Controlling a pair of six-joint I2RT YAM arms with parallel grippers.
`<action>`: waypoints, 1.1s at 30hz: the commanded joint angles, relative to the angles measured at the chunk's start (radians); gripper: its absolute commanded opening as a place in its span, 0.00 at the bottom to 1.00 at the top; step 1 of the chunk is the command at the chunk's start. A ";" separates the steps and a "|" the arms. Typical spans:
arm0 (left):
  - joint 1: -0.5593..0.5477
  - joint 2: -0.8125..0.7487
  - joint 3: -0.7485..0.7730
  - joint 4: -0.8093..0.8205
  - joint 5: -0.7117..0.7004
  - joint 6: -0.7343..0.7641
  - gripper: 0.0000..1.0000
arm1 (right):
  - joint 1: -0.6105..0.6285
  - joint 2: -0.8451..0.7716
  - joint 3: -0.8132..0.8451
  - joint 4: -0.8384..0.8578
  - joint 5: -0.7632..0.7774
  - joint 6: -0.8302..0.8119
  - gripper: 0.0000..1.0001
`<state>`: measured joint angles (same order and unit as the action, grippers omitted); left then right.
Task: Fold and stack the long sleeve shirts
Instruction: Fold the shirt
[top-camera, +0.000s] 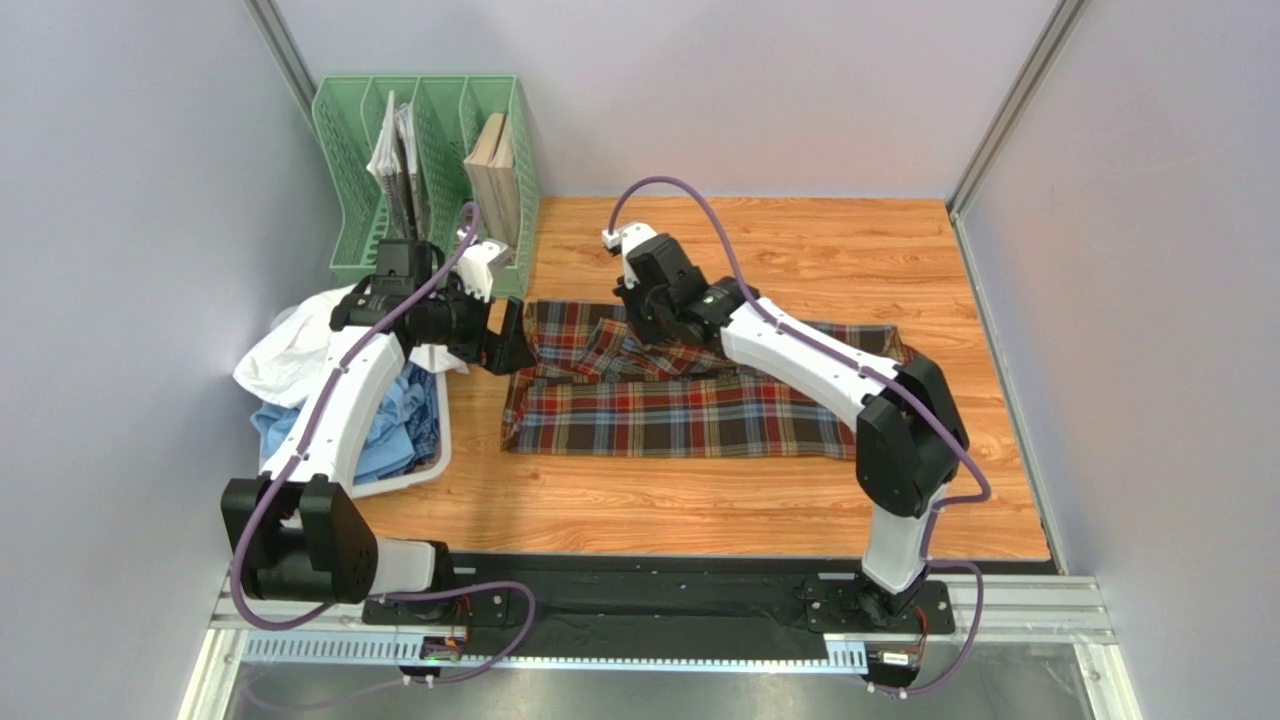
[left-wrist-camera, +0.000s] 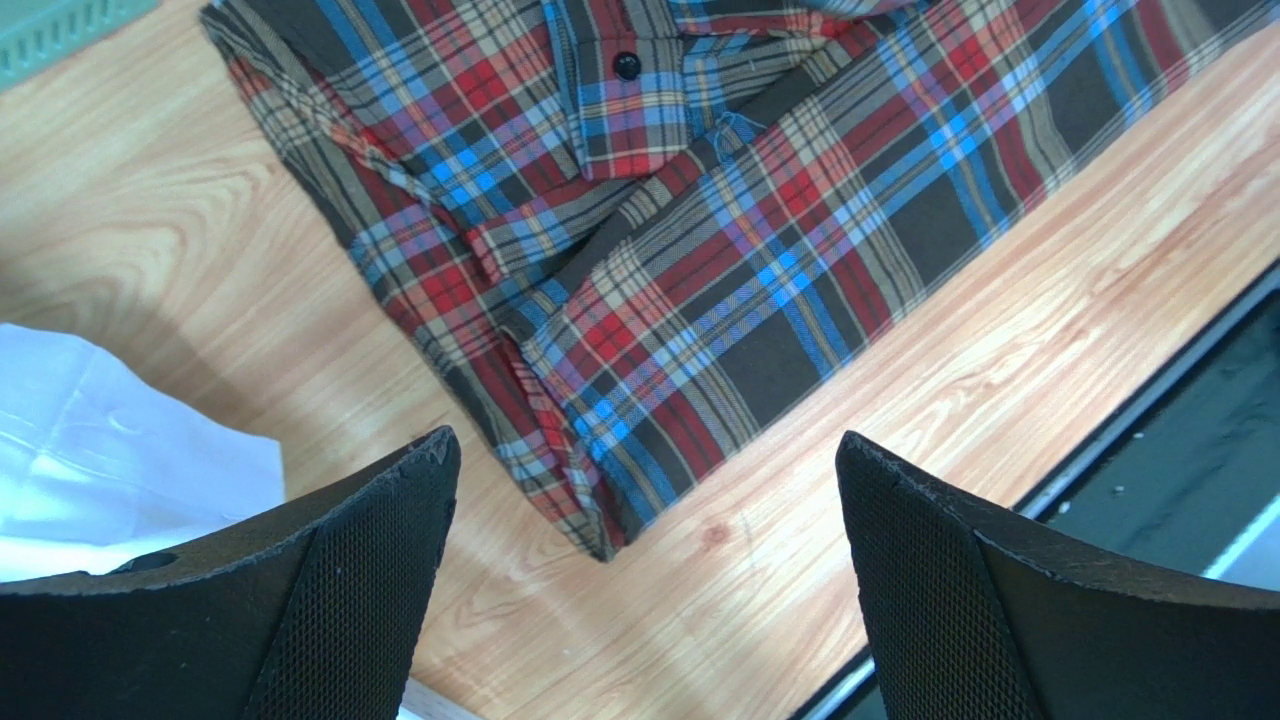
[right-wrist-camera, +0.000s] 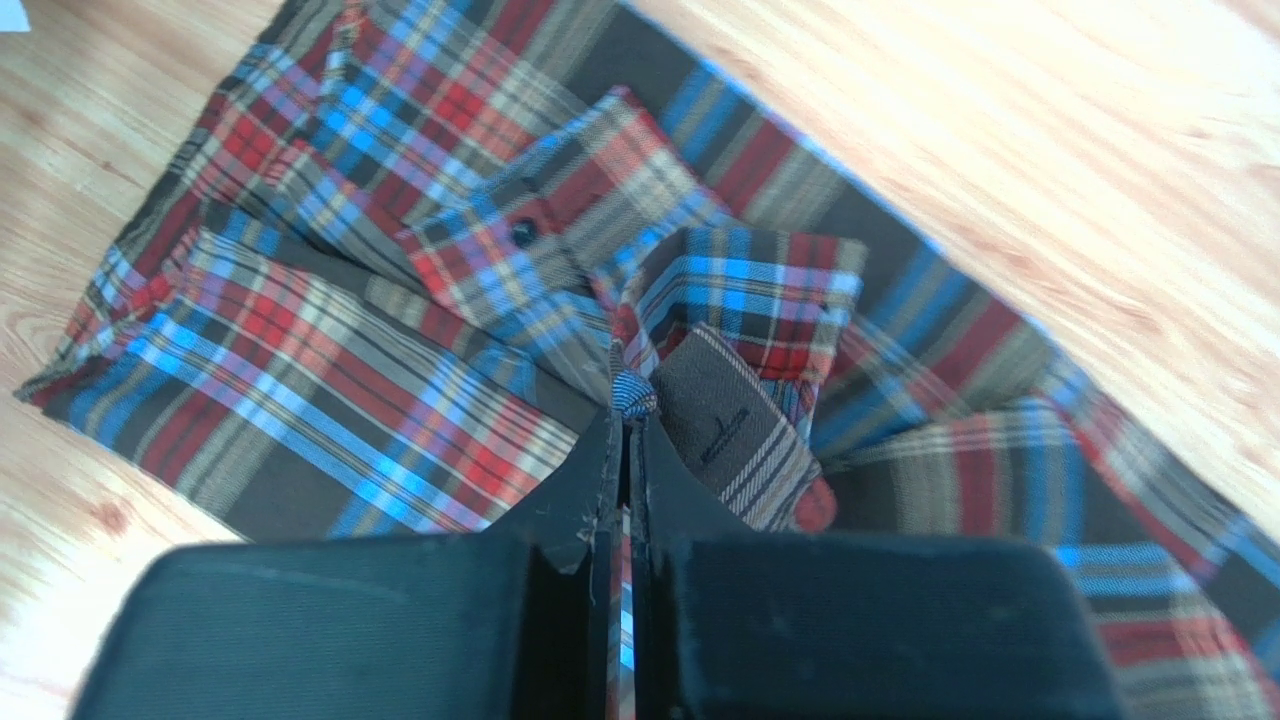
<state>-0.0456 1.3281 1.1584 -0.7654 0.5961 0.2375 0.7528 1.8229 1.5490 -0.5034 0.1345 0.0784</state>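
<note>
Right claw (right-wrist-camera: 624, 420) clamped on tartan shirt (right-wrist-camera: 376, 360) near cuff; left claw (left-wrist-camera: 646, 438) open over its corner.

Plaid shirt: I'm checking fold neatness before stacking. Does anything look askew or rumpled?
Yes. The plaid shirt is rumpled along its far edge, where the right gripper pinches a bunched fold of cloth; its near edge lies flat.

Bright, even light falls from overhead and the worktop (top-camera: 781, 495) carries only faint, soft-edged shadows under the arms. In the left wrist view the tartan shirt (left-wrist-camera: 721, 255) is sharp, while the white cloth (left-wrist-camera: 105, 450) at the left edge is nearly blown out. The right wrist view is slightly blurred. Its upper right worktop corner is washed pale, and the right gripper (right-wrist-camera: 624, 428), close to the lens, is soft.
</note>
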 joint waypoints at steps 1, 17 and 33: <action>0.024 0.023 -0.022 0.052 0.091 -0.072 0.99 | 0.054 0.053 0.063 0.088 0.092 0.078 0.00; 0.023 0.094 -0.118 0.282 0.194 -0.219 0.92 | -0.010 -0.094 0.002 -0.095 -0.367 -0.038 0.82; -0.289 0.448 0.135 0.250 -0.056 -0.216 0.79 | -0.668 -0.223 -0.213 -0.426 -0.458 -0.362 0.58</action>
<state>-0.2848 1.7157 1.2079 -0.4767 0.6331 -0.0353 0.1768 1.5459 1.3582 -0.8070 -0.3241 -0.1944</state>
